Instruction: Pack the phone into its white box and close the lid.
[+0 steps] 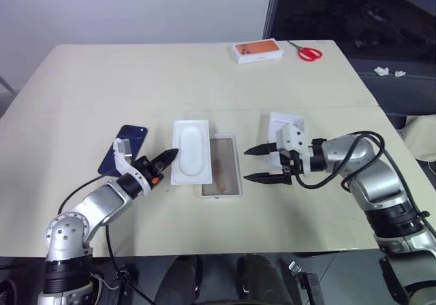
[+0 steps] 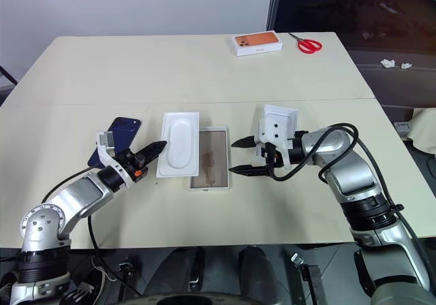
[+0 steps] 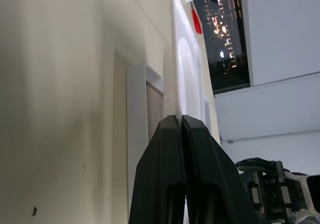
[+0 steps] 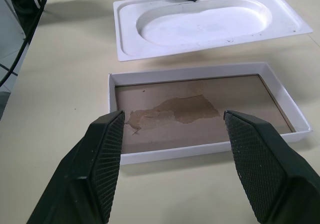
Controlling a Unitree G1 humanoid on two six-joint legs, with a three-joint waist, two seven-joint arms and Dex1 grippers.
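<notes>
Left gripper (image 1: pixel 170 156), pinched on the white insert (image 1: pixel 191 150), should release it close to the white box (image 1: pixel 221 166), while the right gripper (image 1: pixel 257 163) waits, jaws wide, beside that box.

table (image 1: pixel 102 73) | orange-top box (image 1: pixel 258 51) far edge | red scissors (image 1: pixel 308 52) just beside | white insert (image 1: pixel 190 150) mid
</notes>
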